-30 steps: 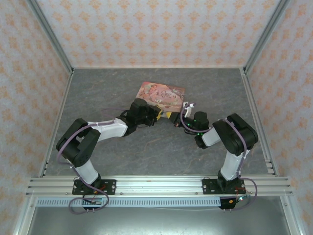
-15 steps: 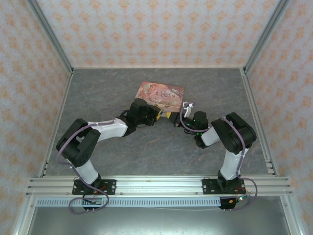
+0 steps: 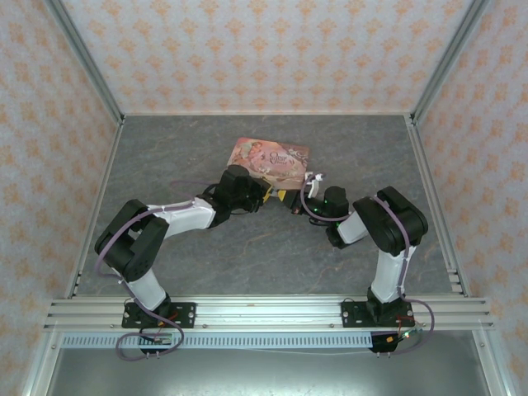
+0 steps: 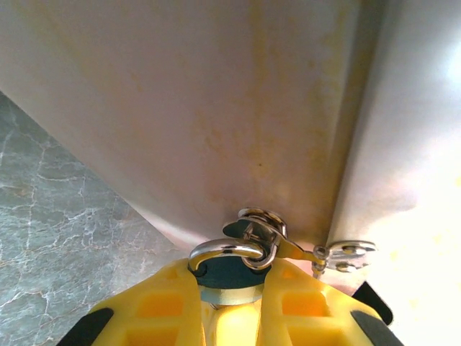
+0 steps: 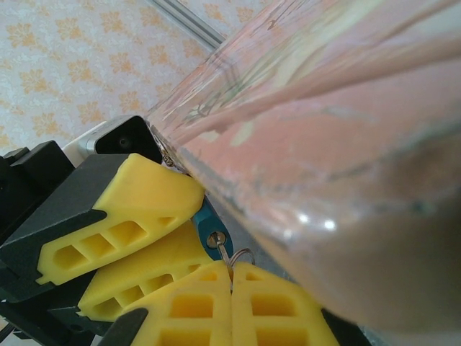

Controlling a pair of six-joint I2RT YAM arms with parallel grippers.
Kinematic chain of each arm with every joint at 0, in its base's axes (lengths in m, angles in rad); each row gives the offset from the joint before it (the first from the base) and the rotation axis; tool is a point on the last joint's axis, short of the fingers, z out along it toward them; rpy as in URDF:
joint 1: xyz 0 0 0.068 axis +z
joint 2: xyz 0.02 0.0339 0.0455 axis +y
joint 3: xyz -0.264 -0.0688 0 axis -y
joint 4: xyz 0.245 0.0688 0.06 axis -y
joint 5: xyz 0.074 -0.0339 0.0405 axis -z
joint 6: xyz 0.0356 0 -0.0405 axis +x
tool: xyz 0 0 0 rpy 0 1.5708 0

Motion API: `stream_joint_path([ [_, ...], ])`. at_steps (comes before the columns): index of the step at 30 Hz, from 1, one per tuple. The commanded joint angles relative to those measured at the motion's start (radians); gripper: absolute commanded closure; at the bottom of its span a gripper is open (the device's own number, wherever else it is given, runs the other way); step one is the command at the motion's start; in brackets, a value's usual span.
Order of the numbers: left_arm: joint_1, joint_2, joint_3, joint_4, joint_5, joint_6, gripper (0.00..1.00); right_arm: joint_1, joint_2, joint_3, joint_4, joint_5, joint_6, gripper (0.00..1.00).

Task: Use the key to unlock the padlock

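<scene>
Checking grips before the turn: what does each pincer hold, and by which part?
Left pincer clamps the padlock by its teal body. Right pincer pinches the key by its head end, its tip at the keyhole.

Black-and-white arms (image 3: 186, 216), purple cables (image 3: 111, 239), seemingly hollow-ribbed yellow fingers (image 5: 137, 209).

Matt yellow moulded plastic on both sets of jaws. Polished, mirror-bright metal on the shackle of the padlock (image 4: 230, 272), smooth teal coating on its body. Bare silvery metal for the key (image 5: 226, 254). Glossy pink print on the tin (image 5: 346, 130), dull yellow-stained metal underneath. Matt grey marbled counter (image 4: 50, 216).
</scene>
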Motion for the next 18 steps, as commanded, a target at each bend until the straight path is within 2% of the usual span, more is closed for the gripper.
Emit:
stream_joint_path([
  [1, -0.033, -0.033, 0.049, 0.045, 0.051, 0.04, 0.98, 0.018, 0.015, 0.035, 0.017, -0.041, -0.015, 1.0],
  [18, -0.053, -0.017, 0.063, -0.017, 0.054, 0.12, 0.99, 0.038, 0.023, 0.109, 0.037, -0.065, 0.053, 1.0],
])
